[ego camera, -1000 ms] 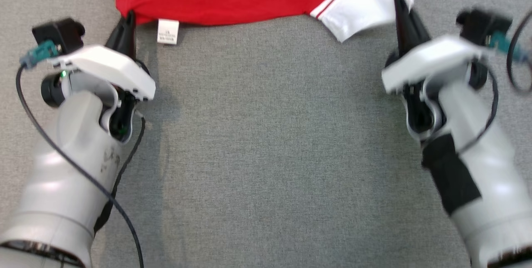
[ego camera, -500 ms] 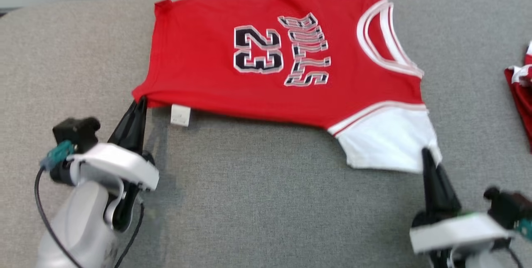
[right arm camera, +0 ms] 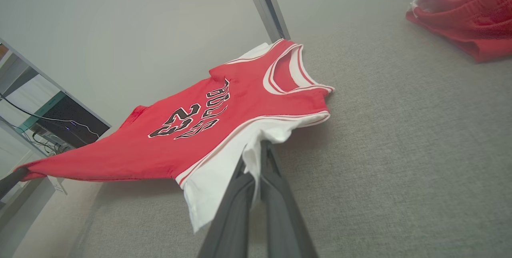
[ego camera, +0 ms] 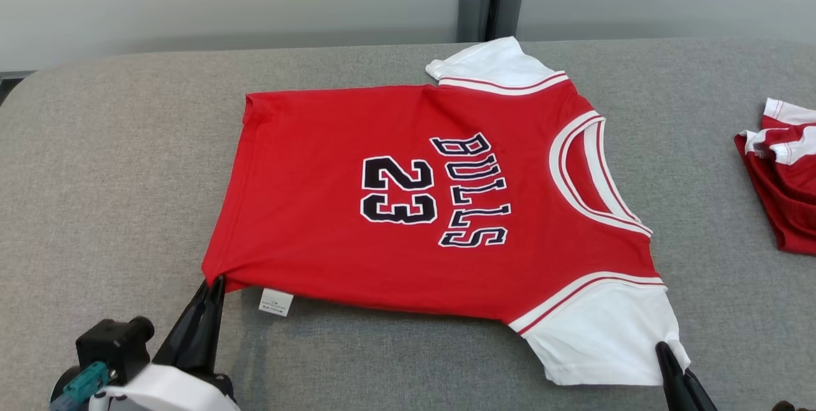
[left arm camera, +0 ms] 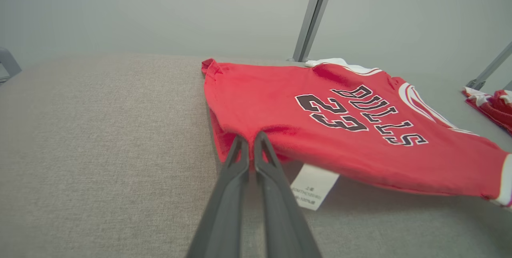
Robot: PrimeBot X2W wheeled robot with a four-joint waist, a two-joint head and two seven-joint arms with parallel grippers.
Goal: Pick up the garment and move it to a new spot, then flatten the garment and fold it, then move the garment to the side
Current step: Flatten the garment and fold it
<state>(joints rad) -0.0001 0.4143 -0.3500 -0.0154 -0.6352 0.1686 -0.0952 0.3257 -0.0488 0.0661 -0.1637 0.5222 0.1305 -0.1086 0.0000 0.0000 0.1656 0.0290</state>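
Observation:
The garment [ego camera: 421,194] is a red jersey with white sleeves, black "BULLS 23" lettering and a white label, spread over the grey padded table [ego camera: 115,162] with its neck to the right. My left gripper [ego camera: 215,283] is shut on its near left hem corner; the left wrist view has the left gripper [left arm camera: 251,140] pinching red cloth of the garment [left arm camera: 320,118]. My right gripper [ego camera: 664,348] is shut on the near white sleeve; in the right wrist view the right gripper [right arm camera: 258,150] clamps white fabric of the garment [right arm camera: 224,130], whose near edge is lifted off the table.
A second red and white garment [ego camera: 787,175] lies bunched at the table's right edge. Two grey posts [ego camera: 488,9] stand behind the table's far edge against a pale wall. Bare grey table surface lies left of the jersey and in front of it.
The head camera has tilted up, so the whole jersey and the far wall have come into view and my arms have dropped to the bottom edge. Both grips remain on the jersey.

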